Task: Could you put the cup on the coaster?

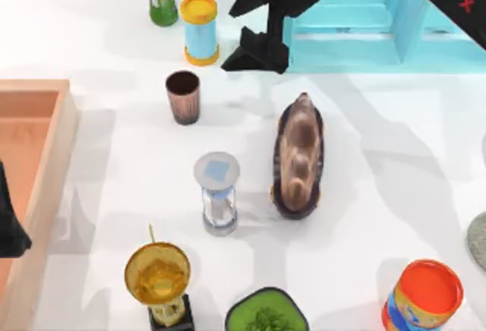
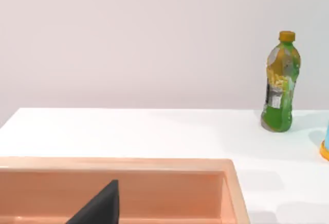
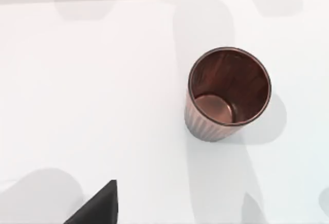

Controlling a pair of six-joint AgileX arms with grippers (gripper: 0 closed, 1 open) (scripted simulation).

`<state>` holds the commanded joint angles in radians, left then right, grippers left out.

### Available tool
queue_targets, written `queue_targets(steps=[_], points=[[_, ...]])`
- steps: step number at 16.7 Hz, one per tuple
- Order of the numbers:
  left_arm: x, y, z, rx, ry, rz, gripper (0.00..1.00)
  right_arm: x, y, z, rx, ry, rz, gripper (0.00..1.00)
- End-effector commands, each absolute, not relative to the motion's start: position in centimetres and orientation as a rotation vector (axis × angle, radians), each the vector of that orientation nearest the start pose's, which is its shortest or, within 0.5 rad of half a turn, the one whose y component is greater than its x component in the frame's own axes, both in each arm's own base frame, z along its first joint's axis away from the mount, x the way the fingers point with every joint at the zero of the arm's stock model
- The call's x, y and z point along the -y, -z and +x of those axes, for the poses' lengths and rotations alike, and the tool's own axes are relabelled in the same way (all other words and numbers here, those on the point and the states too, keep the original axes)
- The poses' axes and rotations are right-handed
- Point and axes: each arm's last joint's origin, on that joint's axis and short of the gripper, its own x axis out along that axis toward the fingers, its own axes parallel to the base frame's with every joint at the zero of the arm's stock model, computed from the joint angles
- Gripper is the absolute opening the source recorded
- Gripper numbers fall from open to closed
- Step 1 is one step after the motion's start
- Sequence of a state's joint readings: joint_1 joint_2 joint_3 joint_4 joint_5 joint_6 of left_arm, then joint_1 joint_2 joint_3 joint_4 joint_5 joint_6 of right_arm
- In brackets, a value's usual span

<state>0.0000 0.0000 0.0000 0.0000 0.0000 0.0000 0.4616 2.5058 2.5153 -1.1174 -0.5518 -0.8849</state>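
My right gripper (image 1: pixel 258 50) hangs above the far part of the white table (image 1: pixel 395 164), near the light-blue rack (image 1: pixel 364 31) and apart from the cup; I cannot tell if it is released or clenched. The small coppery-brown ribbed cup (image 1: pixel 183 96) with dark maroon inside stands upright and free on the table, just behind the hourglass (image 1: pixel 218 193), and the flat dull-grey stone-like coaster (image 1: pixel 478 240) lies far away at the right edge. My left gripper (image 1: pixel 9 221) is parked over the orange wooden tray (image 1: pixel 45 187) at the left side.
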Motion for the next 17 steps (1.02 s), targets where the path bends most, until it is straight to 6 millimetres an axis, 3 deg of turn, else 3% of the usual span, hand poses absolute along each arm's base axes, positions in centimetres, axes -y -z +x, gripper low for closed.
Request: queue_targets(steps=[4, 11, 13, 17], points=[[0.1, -16.0, 10.6, 0.0, 0.0, 0.0, 1.0, -27.3, -20.0, 46.6, -0.68, -1.446, -0.674, 1.0], [0.1, -16.0, 10.6, 0.0, 0.0, 0.0, 1.0, -27.3, -19.4, 46.8, -0.687, -1.448, -0.671, 1.0], [0.1, -16.0, 10.6, 0.0, 0.0, 0.0, 1.0, -28.3, -18.5, 46.8, -0.681, -1.452, -0.674, 1.0], [0.1, -16.0, 10.6, 0.0, 0.0, 0.0, 1.0, -31.5, -14.6, 46.8, -0.682, -1.453, -0.674, 1.0]])
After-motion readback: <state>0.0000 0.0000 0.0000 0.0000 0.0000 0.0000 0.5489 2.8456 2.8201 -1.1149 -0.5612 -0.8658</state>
